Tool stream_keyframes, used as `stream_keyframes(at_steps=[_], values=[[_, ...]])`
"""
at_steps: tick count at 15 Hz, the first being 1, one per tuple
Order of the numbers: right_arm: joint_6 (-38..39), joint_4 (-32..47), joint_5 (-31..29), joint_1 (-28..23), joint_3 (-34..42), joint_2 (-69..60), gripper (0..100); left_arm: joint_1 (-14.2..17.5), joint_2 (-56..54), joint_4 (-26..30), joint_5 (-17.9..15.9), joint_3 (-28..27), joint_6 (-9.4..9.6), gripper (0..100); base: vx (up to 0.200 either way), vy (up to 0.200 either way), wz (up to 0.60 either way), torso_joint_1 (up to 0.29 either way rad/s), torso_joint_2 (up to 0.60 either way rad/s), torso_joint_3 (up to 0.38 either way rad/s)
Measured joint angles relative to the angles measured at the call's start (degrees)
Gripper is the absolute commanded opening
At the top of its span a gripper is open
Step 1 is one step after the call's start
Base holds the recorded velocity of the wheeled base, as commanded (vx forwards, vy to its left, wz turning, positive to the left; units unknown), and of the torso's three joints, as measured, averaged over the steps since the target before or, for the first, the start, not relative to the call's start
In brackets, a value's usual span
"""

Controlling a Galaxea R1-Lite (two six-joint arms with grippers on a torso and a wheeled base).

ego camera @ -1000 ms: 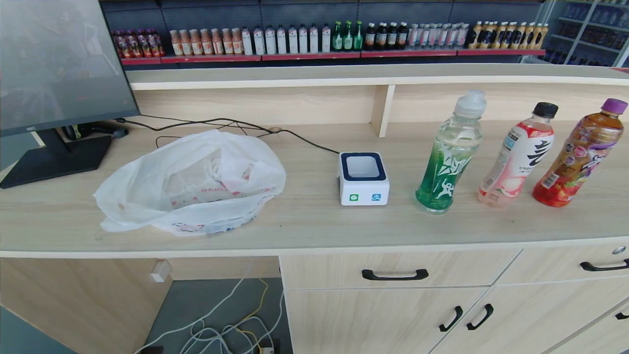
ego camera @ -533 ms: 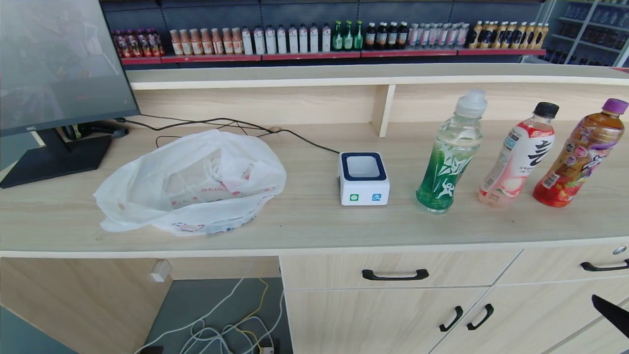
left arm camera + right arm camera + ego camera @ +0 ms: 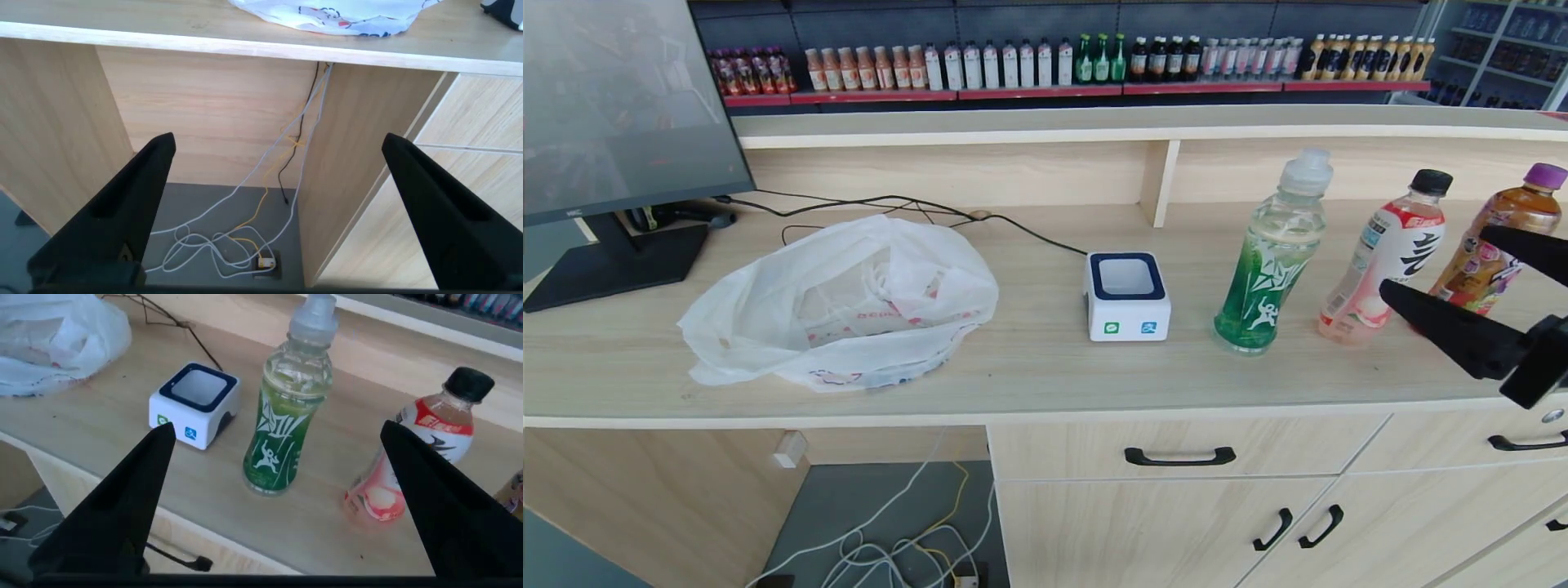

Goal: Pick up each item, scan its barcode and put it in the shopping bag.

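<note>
Three bottles stand on the right of the wooden counter (image 3: 1045,367): a green one (image 3: 1267,261) (image 3: 286,433), a pink peach one (image 3: 1380,261) (image 3: 409,465) and a red-brown one with a purple cap (image 3: 1519,208). My right gripper (image 3: 1435,261) (image 3: 279,431) hovers open at the counter's front right, near the pink and red-brown bottles, holding nothing. The white scanner (image 3: 1125,296) (image 3: 194,404) sits mid-counter. A white shopping bag (image 3: 849,302) (image 3: 343,12) lies to its left. My left gripper (image 3: 279,140) hangs open in front of the counter's edge, near the bag.
A monitor (image 3: 613,106) stands at the far left, and black cables (image 3: 890,204) run behind the bag. A wooden divider (image 3: 1158,184) rises behind the scanner under a raised ledge. Drawers with black handles (image 3: 1180,456) sit below. Loose cables (image 3: 237,245) lie on the floor.
My right gripper has risen from below the lower right edge of the head view to well above the counter top, in front of the pink and red-brown bottles. Bottles, scanner and bag have stayed put.
</note>
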Motion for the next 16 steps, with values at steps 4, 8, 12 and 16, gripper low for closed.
stream_keyframes(at_steps=[4, 8, 12, 16], values=[[5.0, -13.8, -7.4, 4.8, -4.1, 10.0, 100, 0.0, 0.0, 0.0, 0.0, 0.0, -0.01, 100, 0.0, 0.0, 0.0, 0.0, 0.0, 0.0], [8.4, -27.7, -13.9, 7.5, -4.8, 18.0, 100, 0.0, 0.0, 0.0, 0.0, 0.0, -0.01, 100, 0.0, 0.0, 0.0, 0.0, 0.0, 0.0], [8.9, -39.4, -14.4, 8.2, -2.3, 25.2, 100, 0.0, 0.0, 0.0, 0.0, 0.0, 0.0, 100, 0.0, 0.0, 0.0, 0.0, 0.0, 0.0], [8.5, -44.3, -14.5, 8.2, 1.0, 29.9, 100, 0.0, 0.0, 0.0, 0.0, 0.0, 0.0, 100, 0.0, 0.0, 0.0, 0.0, 0.0, 0.0]])
